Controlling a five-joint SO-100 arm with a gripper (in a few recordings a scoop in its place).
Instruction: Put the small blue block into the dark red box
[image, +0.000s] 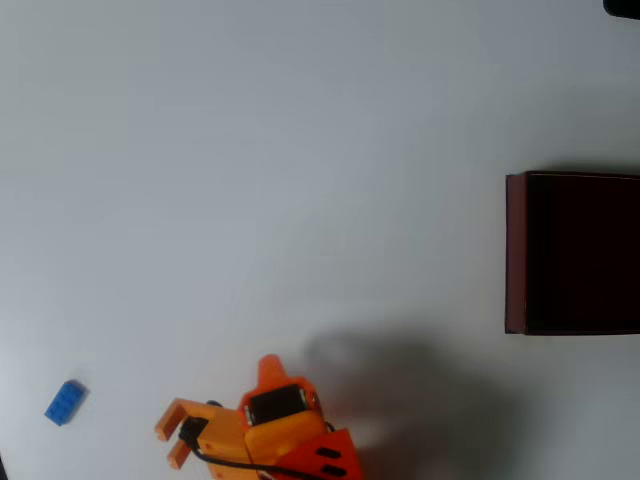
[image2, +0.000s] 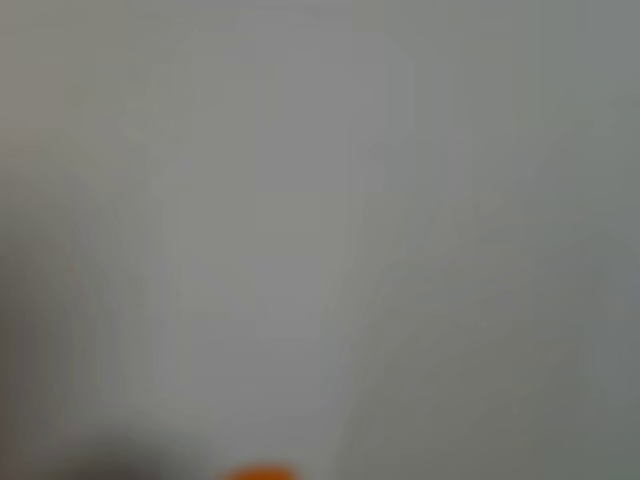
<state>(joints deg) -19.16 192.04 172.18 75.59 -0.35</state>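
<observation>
— Where is the small bright blue plastic toy brick (image: 65, 402)?

— In the overhead view it lies flat near the lower left corner of the pale grey surface (image: 300, 150), turned a little askew, nothing touching it. The orange two-finger gripper (image: 174, 434) sits just to its right along the bottom edge, its fingers spread apart and empty, pointing toward the brick.

— How will it handle?

— My guess: very light, rigid, hard-sided, not fragile. Smooth plastic can skate on a smooth top, so a nudge from one finger before the other lands could push it away. I would close across its two long flat sides, with the fingers low, rather than on the studded top (the studs are too blurred here to make out).

— And room to move?

— The brick is close to the left and bottom edges of the picture, so there is little slack on that side; a slip could send it out of sight. Toward the right the surface is bare all the way to the big square dark red box with a near-black inside (image: 515, 255), which stands at the right edge, well apart from the brick. Its mouth is wide, so the drop looks forgiving, provided the brick is carried above the near wall.

— The wrist view?

— Blurred grey, with a sliver of orange at the bottom.
</observation>
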